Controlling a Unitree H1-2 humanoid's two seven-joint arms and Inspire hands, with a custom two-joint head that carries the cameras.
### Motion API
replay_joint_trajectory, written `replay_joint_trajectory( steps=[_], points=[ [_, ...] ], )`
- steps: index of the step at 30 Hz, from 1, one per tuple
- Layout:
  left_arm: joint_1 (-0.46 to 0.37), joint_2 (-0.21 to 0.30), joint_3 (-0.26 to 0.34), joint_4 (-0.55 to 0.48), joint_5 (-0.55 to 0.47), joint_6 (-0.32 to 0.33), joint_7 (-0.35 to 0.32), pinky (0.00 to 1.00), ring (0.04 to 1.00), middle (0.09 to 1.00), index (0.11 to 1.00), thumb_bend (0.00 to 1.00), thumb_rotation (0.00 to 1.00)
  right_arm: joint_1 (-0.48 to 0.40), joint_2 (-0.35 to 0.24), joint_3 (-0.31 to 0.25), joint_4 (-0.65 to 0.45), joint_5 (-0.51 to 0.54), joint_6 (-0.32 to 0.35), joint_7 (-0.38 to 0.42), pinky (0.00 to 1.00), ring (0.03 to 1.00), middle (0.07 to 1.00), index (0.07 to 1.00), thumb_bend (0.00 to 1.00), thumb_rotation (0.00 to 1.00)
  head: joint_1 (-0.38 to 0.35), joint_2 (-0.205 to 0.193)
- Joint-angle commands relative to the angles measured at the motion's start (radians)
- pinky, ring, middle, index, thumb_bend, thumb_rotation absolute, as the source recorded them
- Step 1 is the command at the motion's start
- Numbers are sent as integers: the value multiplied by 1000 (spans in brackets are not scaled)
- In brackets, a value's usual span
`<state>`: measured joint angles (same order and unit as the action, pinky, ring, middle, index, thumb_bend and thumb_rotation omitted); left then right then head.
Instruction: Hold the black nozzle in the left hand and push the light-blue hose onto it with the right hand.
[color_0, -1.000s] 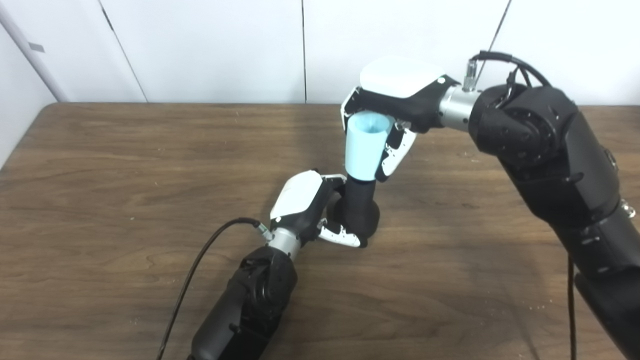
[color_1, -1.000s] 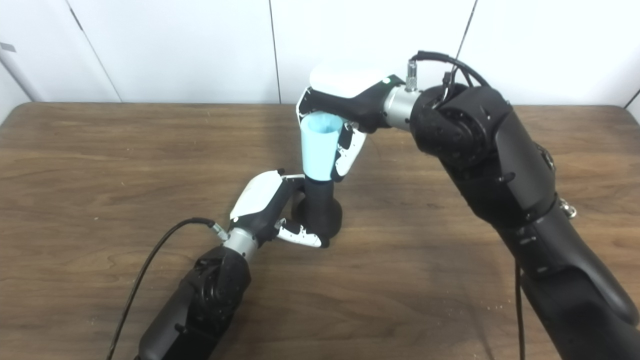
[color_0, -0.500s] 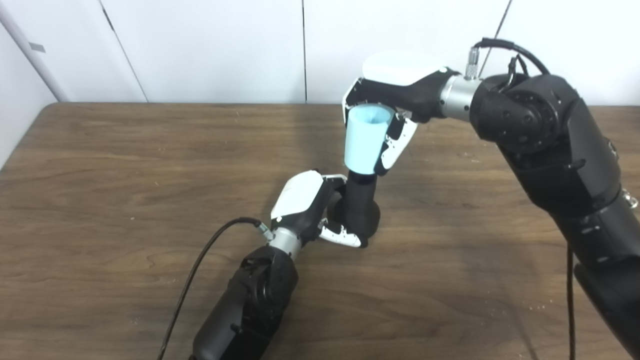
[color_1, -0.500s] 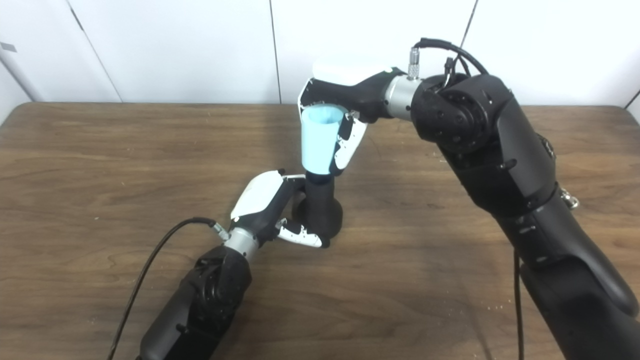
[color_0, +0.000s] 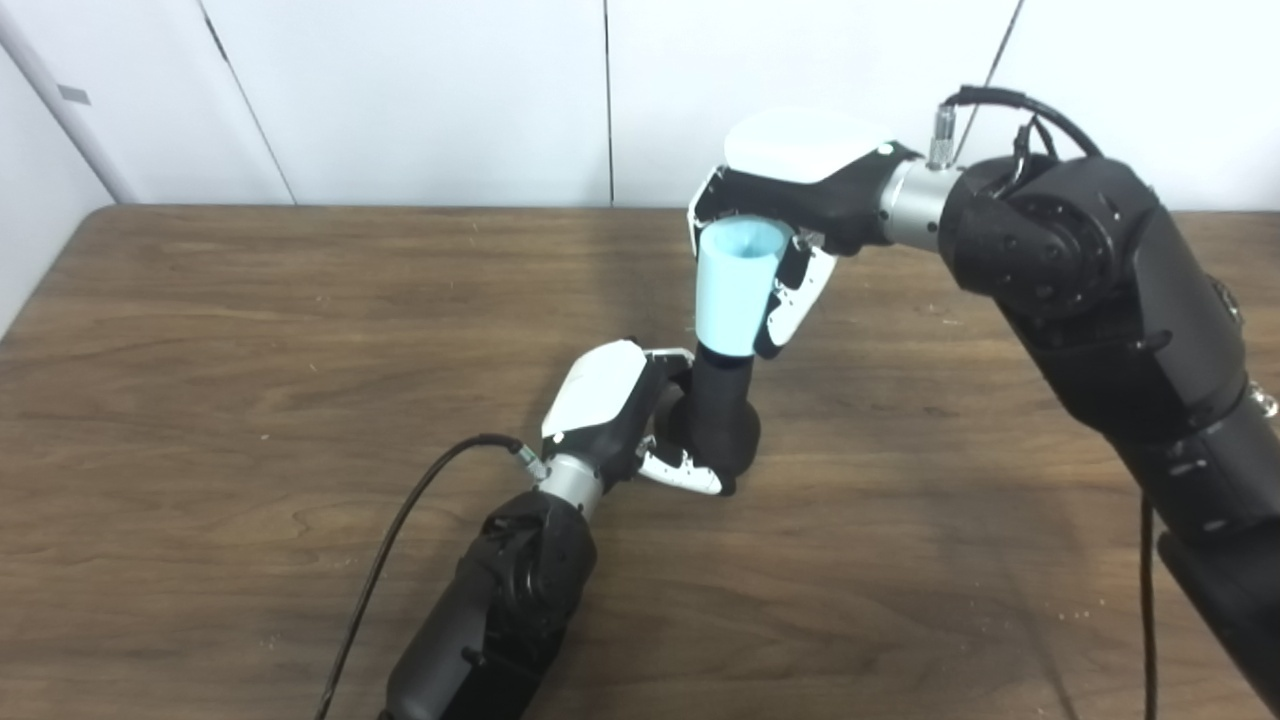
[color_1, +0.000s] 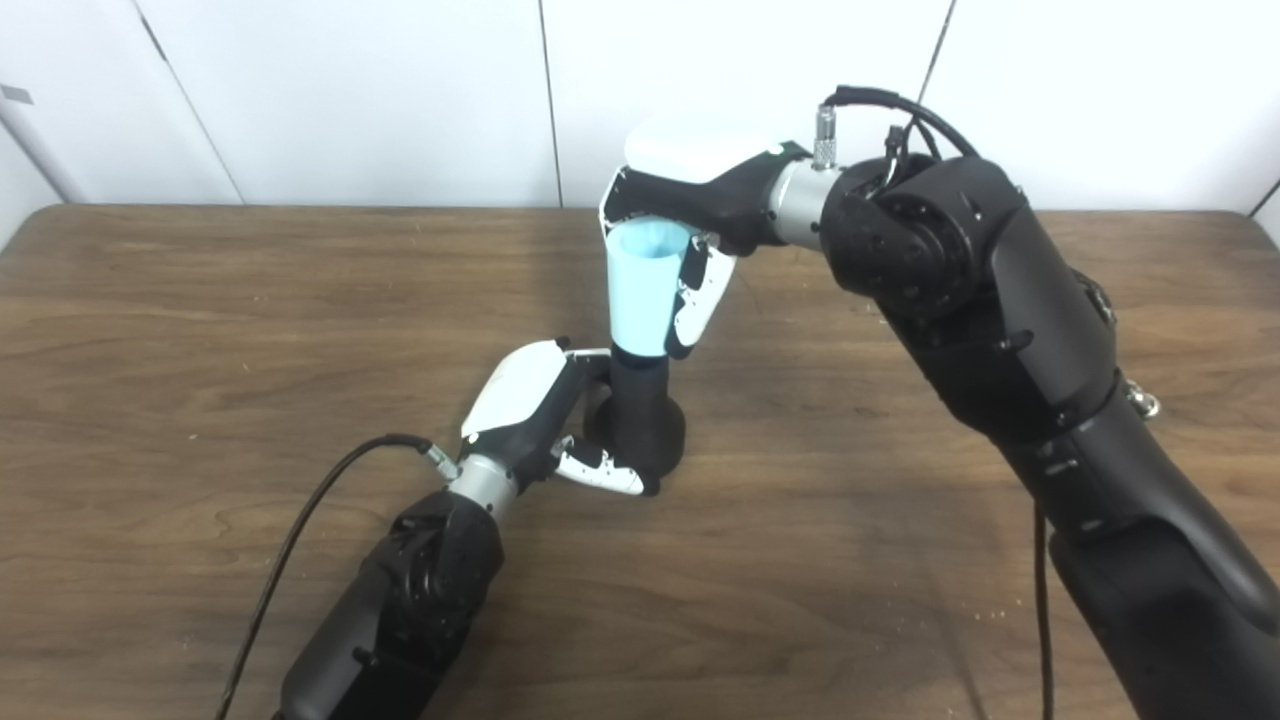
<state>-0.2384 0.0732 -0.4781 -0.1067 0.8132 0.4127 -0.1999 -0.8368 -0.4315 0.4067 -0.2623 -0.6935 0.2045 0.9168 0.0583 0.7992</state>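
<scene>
My left hand (color_0: 640, 420) grips black nozzle (color_0: 718, 415); right hand (color_0: 790, 215) clamps smooth tapered hose (color_0: 732, 290) above it; wood-grain bench (color_0: 200, 350) open all round.

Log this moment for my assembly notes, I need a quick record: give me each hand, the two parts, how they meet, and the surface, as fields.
left hand: part open around the black nozzle, low on its wide base
right hand: shut on the light-blue hose, gripping near its open top
nozzle pose: upright, base on the wooden table
hose pose: nearly upright, open end facing up
contact: hose's lower end sits over the nozzle's top
depth of fit: cannot tell
</scene>
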Motion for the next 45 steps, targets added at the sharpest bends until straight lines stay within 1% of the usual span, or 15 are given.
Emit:
replay_joint_trajectory(
  steps=[1, 4, 7, 9, 11, 17, 26, 29, 33, 38, 42, 45],
  points=[
    [72, 15, -28, 80, 2, 57, -119, 1000, 820, 708, 482, 518, 42, -33, -14, -9, -20, -6, -12, -15, 333, 468, 476, 456, 502, 0, 1, 0],
    [74, 13, -25, 77, 5, 57, -122, 1000, 823, 703, 482, 518, 42, -24, -18, -5, -11, -7, -22, -23, 335, 469, 474, 456, 502, 0, 1, 1],
    [75, 12, -24, 77, 9, 57, -123, 1000, 861, 749, 482, 519, 42, -16, -22, 0, -5, -11, -31, -27, 335, 458, 475, 460, 503, 0, 1, 3],
    [75, 11, -24, 79, 9, 57, -123, 1000, 840, 717, 482, 519, 42, -13, -24, 4, -7, -19, -28, -22, 336, 457, 476, 460, 503, 0, 1, 3],
    [75, 11, -24, 81, 9, 57, -122, 1000, 831, 708, 482, 519, 42, -11, -24, 5, -9, -18, -29, -20, 337, 457, 476, 461, 503, 0, 1, 4],
    [74, 9, -20, 78, 13, 57, -128, 1000, 843, 736, 482, 519, 42, -19, -20, -5, -5, 6, -16, -12, 337, 459, 475, 461, 503, 0, 5, 5],
    [67, 7, -21, 92, 7, 56, -123, 1000, 830, 714, 482, 519, 42, -32, -16, -42, 19, 79, 55, -6, 348, 472, 465, 462, 503, 0, 8, 7],
    [66, 7, -21, 94, 5, 56, -122, 1000, 826, 710, 482, 518, 41, -32, -19, -41, 22, 85, 74, -8, 335, 477, 470, 468, 502, 0, 9, 7],
    [66, 5, -19, 91, 7, 57, -125, 1000, 838, 744, 482, 519, 41, -41, -24, -37, 16, 81, 92, -2, 331, 482, 471, 469, 502, 0, 9, 7],
    [67, 3, -19, 90, 12, 57, -128, 1000, 837, 718, 482, 518, 41, -53, -20, -42, 9, 96, 113, 2, 320, 477, 481, 481, 501, 0, 15, 8],
    [69, -1, -16, 88, 17, 57, -131, 1000, 852, 749, 482, 519, 42, -51, -14, -47, 11, 117, 130, -1, 310, 463, 491, 494, 500, 0, 14, 9],
    [71, -3, -13, 89, 16, 57, -131, 1000, 858, 755, 482, 519, 42, -52, -17, -43, 7, 122, 136, -6, 309, 461, 491, 494, 500, 0, 14, 11]
  ],
)
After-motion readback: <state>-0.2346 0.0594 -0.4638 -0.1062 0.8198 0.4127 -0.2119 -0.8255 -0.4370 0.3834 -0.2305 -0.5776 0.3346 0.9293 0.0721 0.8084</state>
